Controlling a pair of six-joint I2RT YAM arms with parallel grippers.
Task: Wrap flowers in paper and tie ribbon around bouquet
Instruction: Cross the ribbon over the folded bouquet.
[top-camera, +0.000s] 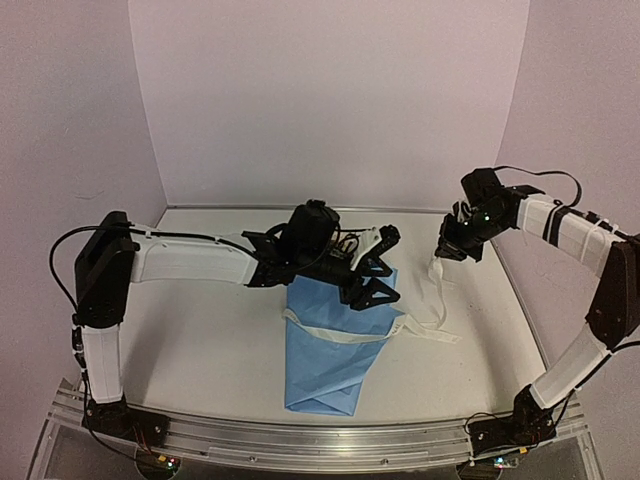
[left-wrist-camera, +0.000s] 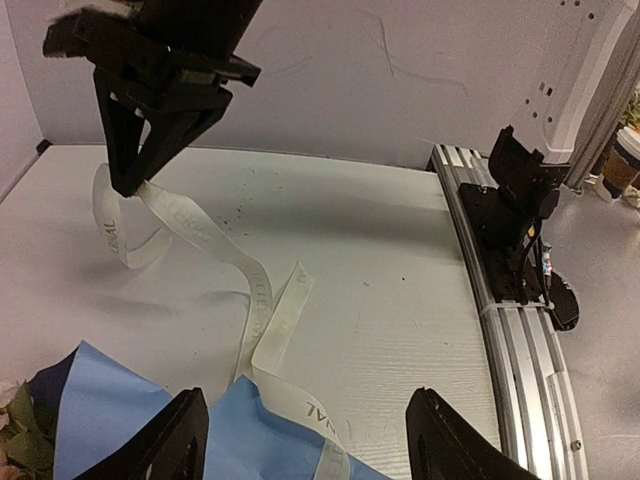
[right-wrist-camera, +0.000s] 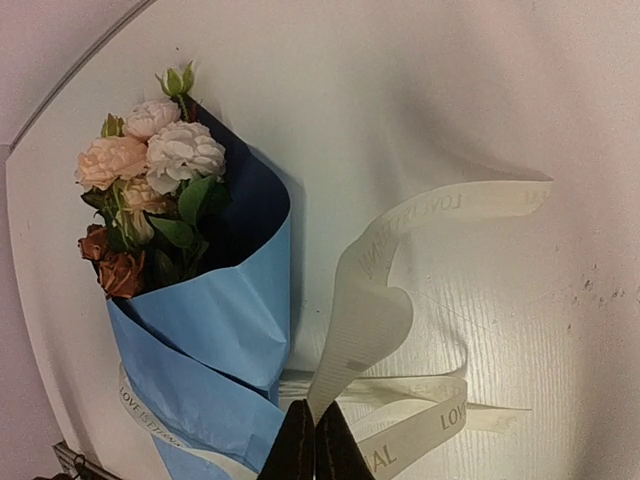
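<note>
Wrapping judged complete, the paper (top-camera: 325, 350) lying mid-table as a cone around the flowers (right-wrist-camera: 150, 190); tying outstanding, the ribbon (top-camera: 345, 333) loose across its middle, unknotted, one end pinched in the closed right gripper (right-wrist-camera: 315, 440), left gripper (left-wrist-camera: 310, 445) wide apart, empty.

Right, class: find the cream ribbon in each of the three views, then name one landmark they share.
Top external: the ribbon crosses the blue paper cone at centre, then climbs right to the right tool.
Left wrist: the ribbon trails from that tool at upper left down to bottom centre.
Right wrist: the ribbon loops up and right from the tool tips at bottom centre.
Shared landmark: the blue paper cone.
</note>
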